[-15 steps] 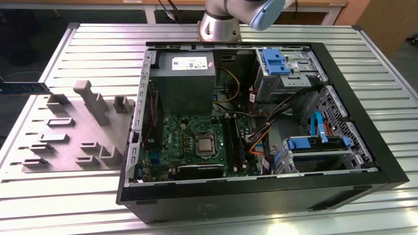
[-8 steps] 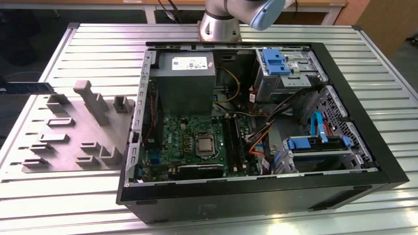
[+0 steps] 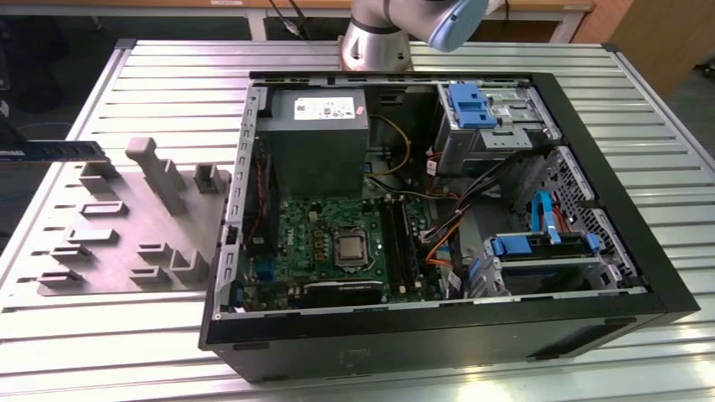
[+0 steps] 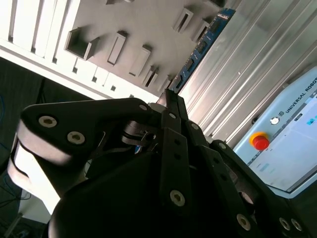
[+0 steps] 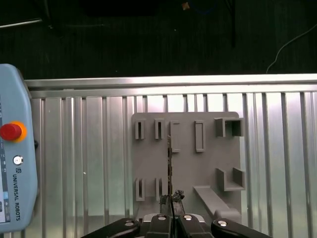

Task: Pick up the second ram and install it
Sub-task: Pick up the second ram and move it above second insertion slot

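hand (image 5: 171, 200) clamps second ram (image 4: 204, 43) | slim, flat, blue, dark chips

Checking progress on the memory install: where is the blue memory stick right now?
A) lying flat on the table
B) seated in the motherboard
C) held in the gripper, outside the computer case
C: the gripper is shut on the memory stick near the gray holder plate, well clear of the computer case.

Ram (image 3: 67, 151) seemingly above plate (image 3: 123, 226) beside case (image 3: 447, 331)
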Action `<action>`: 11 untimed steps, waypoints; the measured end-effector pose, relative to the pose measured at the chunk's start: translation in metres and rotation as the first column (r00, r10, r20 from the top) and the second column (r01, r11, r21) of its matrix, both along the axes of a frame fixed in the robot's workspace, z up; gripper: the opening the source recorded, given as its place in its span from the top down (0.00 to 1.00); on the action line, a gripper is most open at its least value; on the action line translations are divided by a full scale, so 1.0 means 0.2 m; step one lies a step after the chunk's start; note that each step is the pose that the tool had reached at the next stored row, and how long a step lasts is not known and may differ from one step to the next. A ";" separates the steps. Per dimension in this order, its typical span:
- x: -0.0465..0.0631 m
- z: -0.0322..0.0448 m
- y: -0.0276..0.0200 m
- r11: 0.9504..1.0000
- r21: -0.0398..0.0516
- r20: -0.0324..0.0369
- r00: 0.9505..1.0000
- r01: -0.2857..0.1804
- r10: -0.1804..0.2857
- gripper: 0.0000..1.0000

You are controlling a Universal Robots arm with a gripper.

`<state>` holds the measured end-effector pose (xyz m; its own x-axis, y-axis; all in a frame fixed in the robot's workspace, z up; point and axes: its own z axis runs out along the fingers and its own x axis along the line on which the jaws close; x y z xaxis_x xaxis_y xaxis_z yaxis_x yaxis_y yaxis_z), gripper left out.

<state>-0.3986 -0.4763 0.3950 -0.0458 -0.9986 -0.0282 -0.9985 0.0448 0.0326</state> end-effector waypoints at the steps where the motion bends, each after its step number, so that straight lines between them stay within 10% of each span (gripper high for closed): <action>1: 0.01 0.000 0.000 1.000 0.000 0.000 1.000 0.000 0.000 0.88; 11: 0.10 0.000 0.000 1.000 0.000 0.000 1.000 0.000 0.000 0.88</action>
<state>-0.3779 -0.4763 0.3950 -0.0458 -0.9986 -0.0282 -0.9985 0.0449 0.0327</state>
